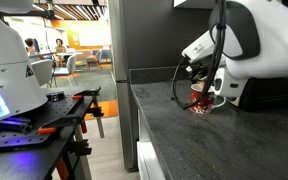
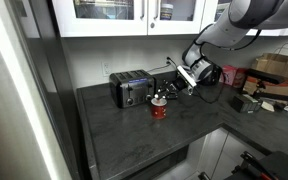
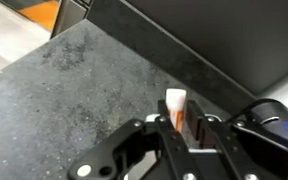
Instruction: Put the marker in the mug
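In the wrist view my gripper is opening around the orange marker; its whitish end sticks out past the fingertips. In both exterior views the dark red mug with a white pattern stands on the dark counter, directly below my gripper. The marker is too small to make out in the exterior views. The mug is hidden in the wrist view.
A black toaster stands at the back of the dark stone counter, next to the mug. Boxes and clutter lie on the far counter. White cabinets hang overhead. A tall dark panel borders the counter's end.
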You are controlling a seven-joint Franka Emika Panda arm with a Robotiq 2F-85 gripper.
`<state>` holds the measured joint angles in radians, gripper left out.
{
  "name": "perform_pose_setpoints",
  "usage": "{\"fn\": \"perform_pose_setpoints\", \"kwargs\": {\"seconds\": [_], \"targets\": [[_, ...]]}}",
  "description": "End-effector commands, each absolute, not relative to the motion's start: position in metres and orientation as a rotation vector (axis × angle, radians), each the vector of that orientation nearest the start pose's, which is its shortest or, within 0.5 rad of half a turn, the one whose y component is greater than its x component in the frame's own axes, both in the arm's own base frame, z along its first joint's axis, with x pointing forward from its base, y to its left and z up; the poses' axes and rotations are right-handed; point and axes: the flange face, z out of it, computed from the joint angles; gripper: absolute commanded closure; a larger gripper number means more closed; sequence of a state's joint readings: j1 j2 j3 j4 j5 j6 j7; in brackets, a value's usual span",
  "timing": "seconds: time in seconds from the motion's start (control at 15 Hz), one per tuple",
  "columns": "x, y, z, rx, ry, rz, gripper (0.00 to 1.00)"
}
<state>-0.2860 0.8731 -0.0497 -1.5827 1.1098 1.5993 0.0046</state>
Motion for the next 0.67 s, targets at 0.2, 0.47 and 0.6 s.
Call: {"fn": "perform_pose_setpoints", "kwargs": {"seconds": [0.2, 0.47, 0.6], "targets": [[0.624, -0.113, 0.176, -1.893, 0.860, 0.506, 0.20], [0.614, -0.121, 0.209, -2.033, 0.921, 0.390, 0.00], [0.608, -0.121, 0.223, -2.099, 0.954, 0.312, 0.00]]}}
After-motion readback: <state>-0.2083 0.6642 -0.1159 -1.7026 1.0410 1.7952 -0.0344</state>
